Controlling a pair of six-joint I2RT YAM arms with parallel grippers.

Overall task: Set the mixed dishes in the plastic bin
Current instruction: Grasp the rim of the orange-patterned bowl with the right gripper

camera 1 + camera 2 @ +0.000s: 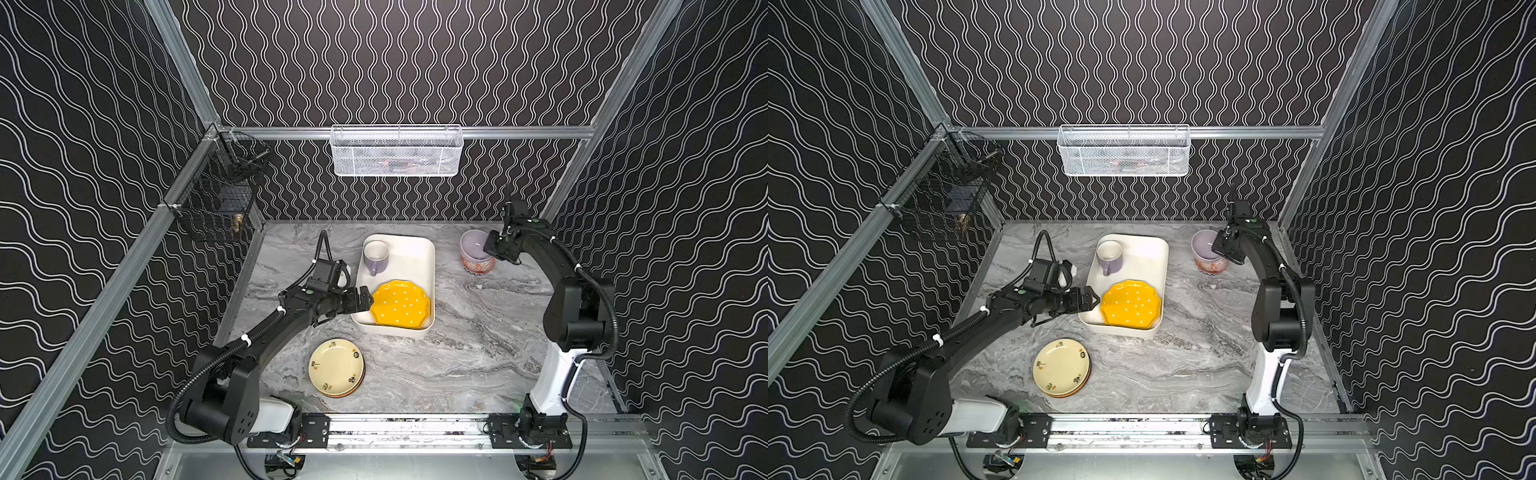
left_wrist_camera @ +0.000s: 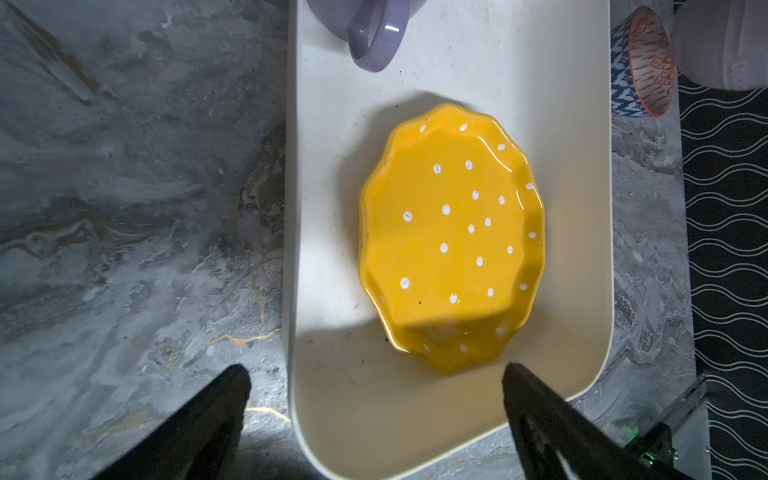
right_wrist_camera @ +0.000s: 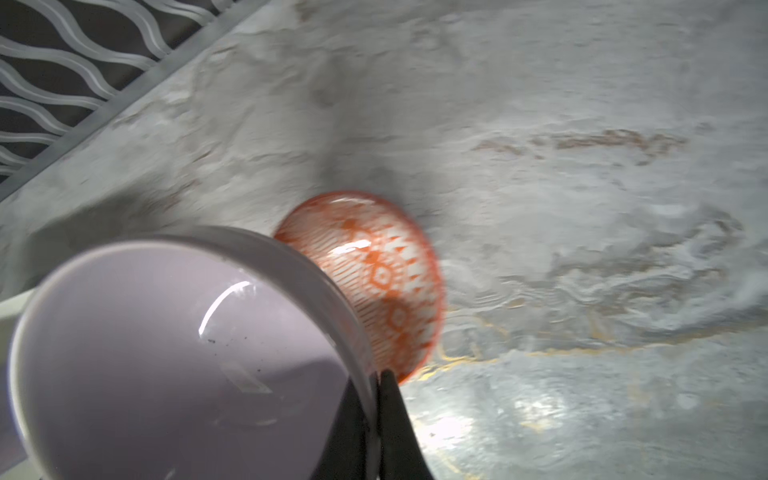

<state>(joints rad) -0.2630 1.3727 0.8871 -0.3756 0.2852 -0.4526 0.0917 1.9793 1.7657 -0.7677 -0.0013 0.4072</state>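
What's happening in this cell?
Two arms are loading dishes into the plastic bin. The lavender mug and yellow plate sit inside. The left gripper, open, hovers at the bin's edge beside the plate. The right gripper is shut on the rim of the lilac bowl, lifted above the table to the right of the bin. A stack of small plates waits near the front.

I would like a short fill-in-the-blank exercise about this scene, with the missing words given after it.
The cream-white rectangular plastic bin holds ___ dishes: a lavender mug and a yellow scalloped dotted plate.
The left gripper is ___, holding nothing.
The right gripper is shut on the ___ of the lilac bowl.
Missing words: two; open; rim.
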